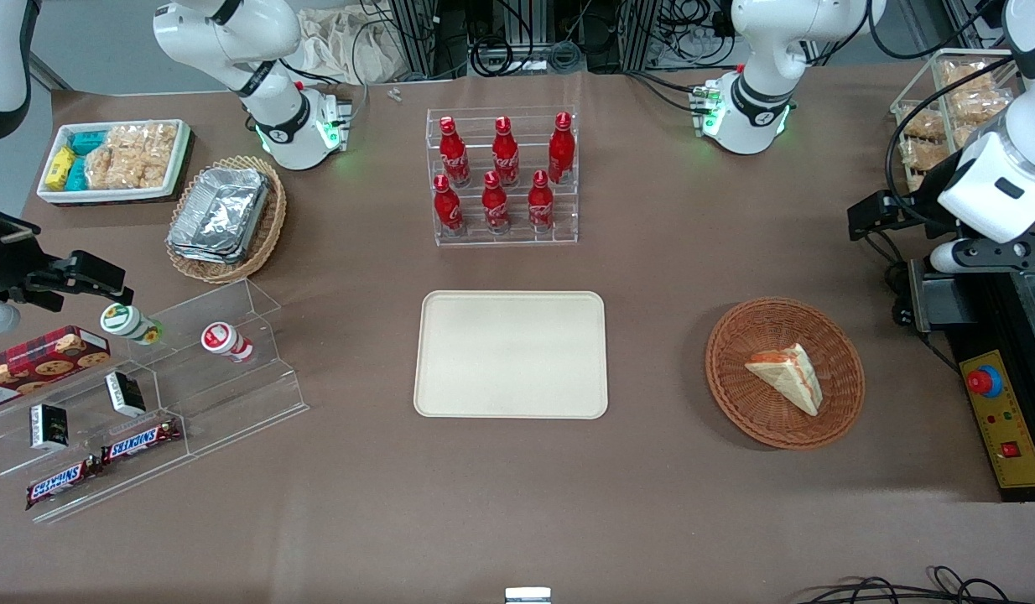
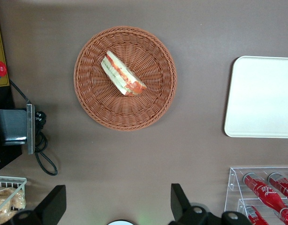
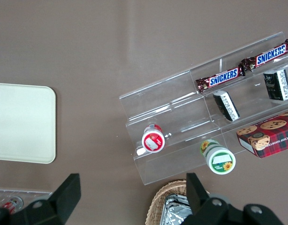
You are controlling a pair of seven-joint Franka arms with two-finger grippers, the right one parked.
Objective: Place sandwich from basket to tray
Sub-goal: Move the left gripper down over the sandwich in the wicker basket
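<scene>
The sandwich [image 1: 787,374] [image 2: 122,74] lies in the basket [image 1: 735,403] [image 2: 94,108] — well apart from the tray [image 1: 511,353] [image 2: 263,96], which sits toward the table's middle. The gripper [image 2: 118,204] hangs high above the table beside the basket — jaws spread wide, holding nothing.
</scene>
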